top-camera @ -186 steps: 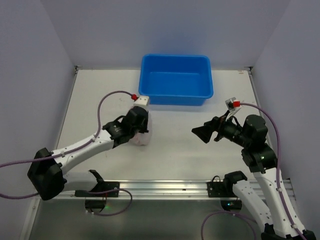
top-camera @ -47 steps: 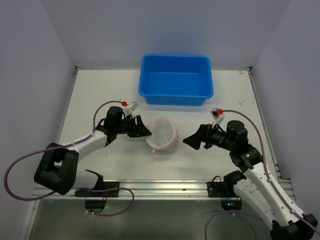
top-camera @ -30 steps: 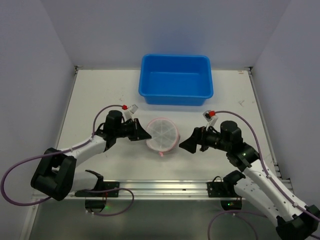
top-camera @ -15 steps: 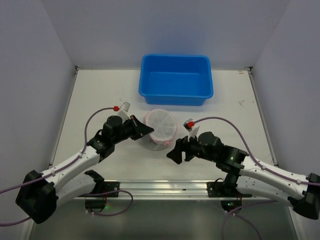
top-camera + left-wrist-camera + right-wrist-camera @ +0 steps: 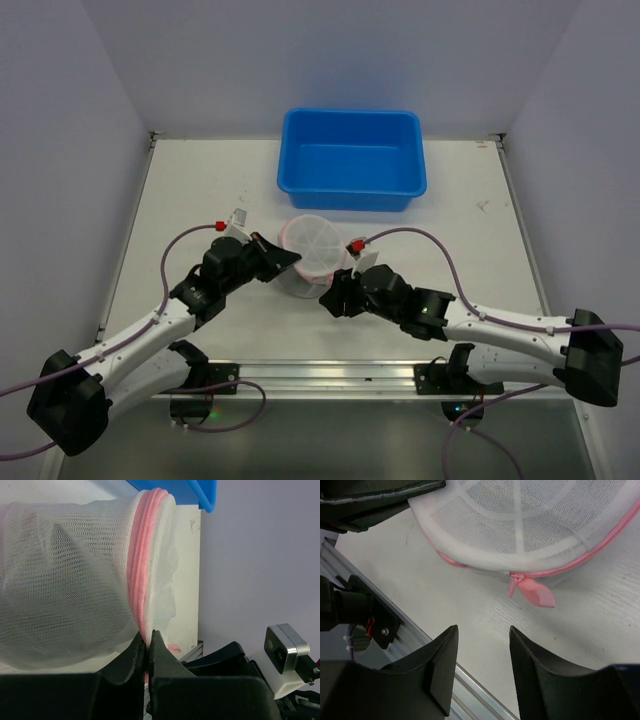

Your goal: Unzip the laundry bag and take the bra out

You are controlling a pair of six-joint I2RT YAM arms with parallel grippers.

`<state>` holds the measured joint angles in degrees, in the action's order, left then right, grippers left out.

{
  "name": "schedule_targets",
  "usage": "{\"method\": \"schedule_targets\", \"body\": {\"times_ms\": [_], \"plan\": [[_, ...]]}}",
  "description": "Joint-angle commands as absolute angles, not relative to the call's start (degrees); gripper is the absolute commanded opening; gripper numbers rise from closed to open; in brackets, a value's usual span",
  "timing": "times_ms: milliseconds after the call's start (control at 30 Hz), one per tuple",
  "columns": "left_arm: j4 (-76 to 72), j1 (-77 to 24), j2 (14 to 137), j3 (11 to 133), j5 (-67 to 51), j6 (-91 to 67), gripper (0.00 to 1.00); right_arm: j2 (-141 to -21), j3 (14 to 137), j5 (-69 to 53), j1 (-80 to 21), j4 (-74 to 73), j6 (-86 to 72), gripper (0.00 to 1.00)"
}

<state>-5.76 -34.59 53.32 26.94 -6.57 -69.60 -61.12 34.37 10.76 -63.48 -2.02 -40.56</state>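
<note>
Since half a second ago the right arm has reached further left, and the right claw (image 5: pixel 329 299) now sits close to the near side of the laundry bag (image 5: pixel 310 248). The bag has shifted slightly toward the left arm. The left claw (image 5: pixel 284 262) stays at the bag's near-left edge.

Laundry bag is on the worktop (image 5: pixel 200 190), mid-table, just in front of the blue tub (image 5: pixel 352 160) and apart from it, with its round mesh face tilted up. Contents not clear through the mesh.

Left wrist view: left claw (image 5: pixel 148 647) pressed together, pinching the bag's lower edge right at the pink zipper (image 5: pixel 142 565), with the seam running down between the fingers (image 5: pixel 134 652). The bag (image 5: pixel 65 580) fills most of the view, and a corner of the blue tub (image 5: pixel 206 495) shows at the top.

Right wrist view: right claw (image 5: pixel 481 630) spread, holding nothing, fingers (image 5: pixel 442 665) over bare worktop (image 5: pixel 470 607) just short of the bag (image 5: pixel 530 520). The pink zip pull (image 5: pixel 534 593) hangs off the slider on the bag's near rim, in the air above the worktop ahead of the right-hand finger and not touching either finger. Zip looks closed where visible. The left claw's dark body (image 5: pixel 370 500) is at top left, against the bag, and the metal rail (image 5: pixel 415 642) runs along the lower left
</note>
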Motion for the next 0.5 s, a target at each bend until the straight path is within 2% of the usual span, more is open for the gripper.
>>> {"method": "schedule_targets", "body": {"times_ms": [0, 467], "plan": [[-7.3, -35.0, 51.5, 26.6, -4.8, -71.2, 0.00, -62.8, 37.7, 14.8, -63.8, 3.1, -42.0, 0.47], [-8.1, -35.0, 51.0, 26.4, -6.1, -71.9, 0.00, -66.5, 37.3, 14.4, -59.7, 7.0, -43.7, 0.42]]}}
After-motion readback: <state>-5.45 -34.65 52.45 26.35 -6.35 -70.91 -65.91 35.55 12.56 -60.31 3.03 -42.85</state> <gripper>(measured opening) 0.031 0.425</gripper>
